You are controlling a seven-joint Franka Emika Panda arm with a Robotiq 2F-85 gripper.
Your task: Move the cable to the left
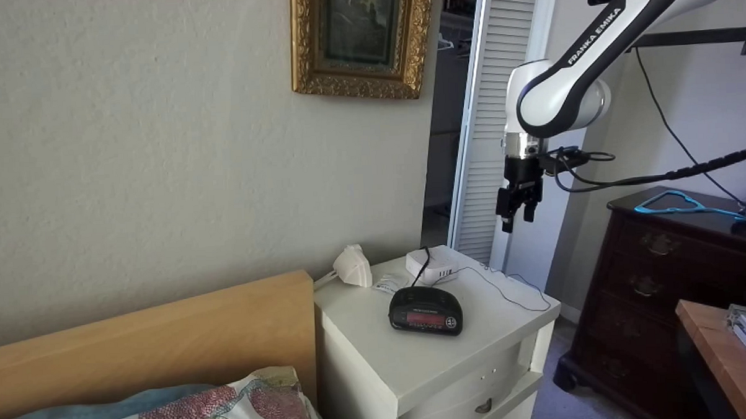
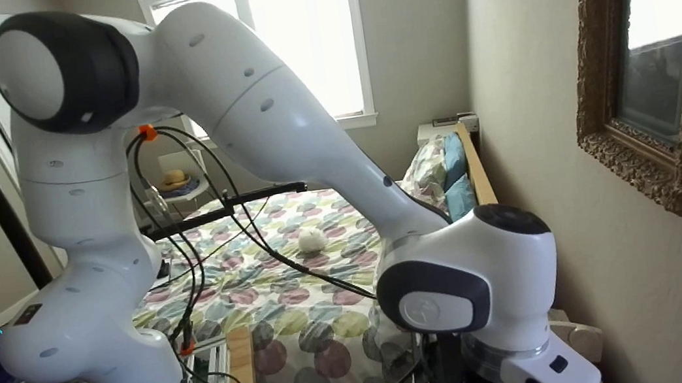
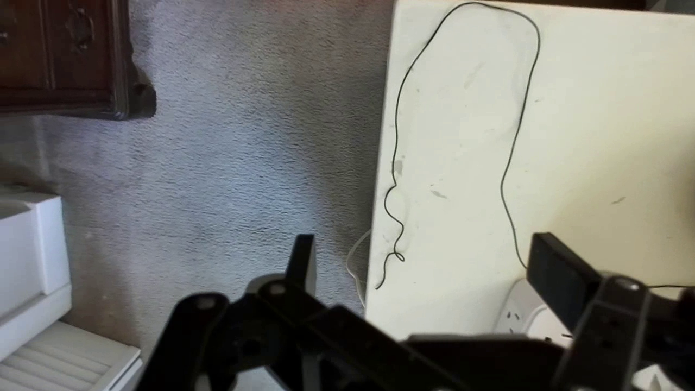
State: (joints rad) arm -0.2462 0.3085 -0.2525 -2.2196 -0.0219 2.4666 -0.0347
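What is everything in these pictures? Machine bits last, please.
Bed: one, multicoloured, along wall.
Nightstand: one, white, beside bed.
Thin cable: one, dark, on nightstand.
Alarm clock: one, black, on nightstand.
Boxy device: one, white, on nightstand.
Mask-like item: one, white, on nightstand.
Far stand: one, white, beyond bed.
Fluffy ball: one, white, on bed.
Framed picture: one, gold, on wall.
Dresser: one, dark brown, near nightstand.
Hanger: one, blue, on dresser.
Slatted door: at least one, white, near dresser.
Window: one, white-framed, beyond bed.
Hat: one, tan, near window.
Robot arm: one, mostly white, beside bed.
Gripper: one, black, open, midair.
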